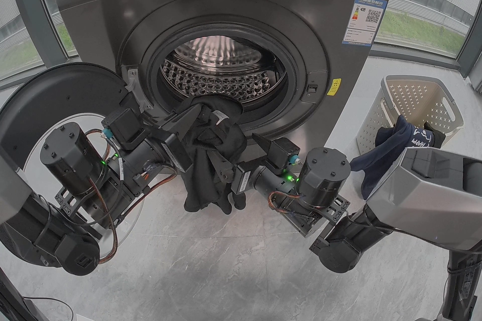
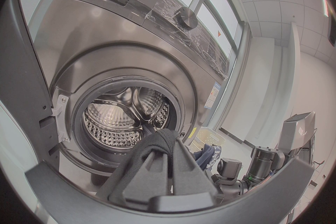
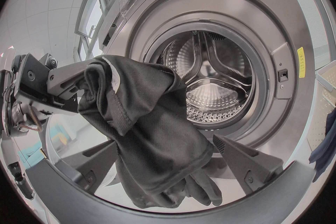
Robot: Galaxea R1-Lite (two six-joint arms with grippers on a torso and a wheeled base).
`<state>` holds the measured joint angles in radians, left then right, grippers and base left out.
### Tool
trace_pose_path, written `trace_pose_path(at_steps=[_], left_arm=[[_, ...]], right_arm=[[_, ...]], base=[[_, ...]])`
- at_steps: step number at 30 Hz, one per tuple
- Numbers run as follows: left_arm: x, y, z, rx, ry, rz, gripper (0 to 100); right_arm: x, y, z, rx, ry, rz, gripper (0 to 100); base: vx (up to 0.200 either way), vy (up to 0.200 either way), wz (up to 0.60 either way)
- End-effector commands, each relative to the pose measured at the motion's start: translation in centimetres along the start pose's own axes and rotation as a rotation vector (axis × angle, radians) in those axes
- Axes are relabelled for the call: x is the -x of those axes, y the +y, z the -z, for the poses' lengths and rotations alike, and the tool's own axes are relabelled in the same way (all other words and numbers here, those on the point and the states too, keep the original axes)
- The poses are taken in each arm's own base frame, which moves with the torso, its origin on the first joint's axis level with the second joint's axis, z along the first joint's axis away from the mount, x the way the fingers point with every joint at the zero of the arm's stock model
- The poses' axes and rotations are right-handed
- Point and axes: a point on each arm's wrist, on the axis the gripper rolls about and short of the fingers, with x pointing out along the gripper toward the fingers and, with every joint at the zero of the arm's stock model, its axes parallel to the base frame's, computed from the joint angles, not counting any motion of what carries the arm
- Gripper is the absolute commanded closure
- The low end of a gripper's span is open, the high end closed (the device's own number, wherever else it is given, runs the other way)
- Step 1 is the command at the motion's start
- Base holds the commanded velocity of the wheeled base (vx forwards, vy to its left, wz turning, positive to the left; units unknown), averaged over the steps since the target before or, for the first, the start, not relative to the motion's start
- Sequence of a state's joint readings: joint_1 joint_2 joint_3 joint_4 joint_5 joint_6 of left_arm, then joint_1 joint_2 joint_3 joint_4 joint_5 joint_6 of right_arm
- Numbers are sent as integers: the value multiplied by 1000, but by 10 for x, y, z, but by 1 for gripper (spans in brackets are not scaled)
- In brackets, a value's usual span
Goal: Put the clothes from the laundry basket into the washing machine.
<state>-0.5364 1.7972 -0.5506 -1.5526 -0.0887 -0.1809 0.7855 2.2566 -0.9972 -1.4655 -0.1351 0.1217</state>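
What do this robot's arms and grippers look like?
The left arm and right arm are black, with fat cylindrical joints, green indicator lights and looped brown cables. The left gripper and right gripper have flat, wedge-shaped matte-black fingers.

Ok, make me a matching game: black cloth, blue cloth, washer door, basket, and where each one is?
1 black cloth
2 blue cloth
3 washer door
4 basket

A swung open on the left
B hanging at the drum's mouth
C on the floor, right of the washer
D draped over the basket's rim

Pairs: 1-B, 2-D, 3-A, 4-C
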Motion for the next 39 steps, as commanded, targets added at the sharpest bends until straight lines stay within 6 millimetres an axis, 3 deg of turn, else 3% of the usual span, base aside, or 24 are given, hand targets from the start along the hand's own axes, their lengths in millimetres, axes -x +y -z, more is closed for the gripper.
trace_pose_path(at_steps=[1, 8, 14, 20, 33, 39], left_arm=[[0, 0, -1, 0, -4, 1, 100], [0, -1, -1, 1, -5, 5, 100], [0, -3, 0, 2, -1, 8, 100], [0, -2, 0, 1, -3, 6, 100], [-1, 0, 0, 2, -2, 0, 100], [-1, 1, 3, 2, 7, -2, 100]], right_arm=[[4, -1, 3, 2, 19, 2, 0], [3, -4, 6, 5, 24, 9, 0], [-14, -4, 16, 3, 1, 9, 0], [-23, 2, 24, -2, -14, -5, 0], [-24, 12, 39, -5, 9, -28, 0], [-30, 21, 34, -13, -21, -46, 0]], base=[[0, 0, 0], [0, 0, 0], [0, 0, 0], [0, 0, 0], [0, 0, 0], [0, 0, 0]])
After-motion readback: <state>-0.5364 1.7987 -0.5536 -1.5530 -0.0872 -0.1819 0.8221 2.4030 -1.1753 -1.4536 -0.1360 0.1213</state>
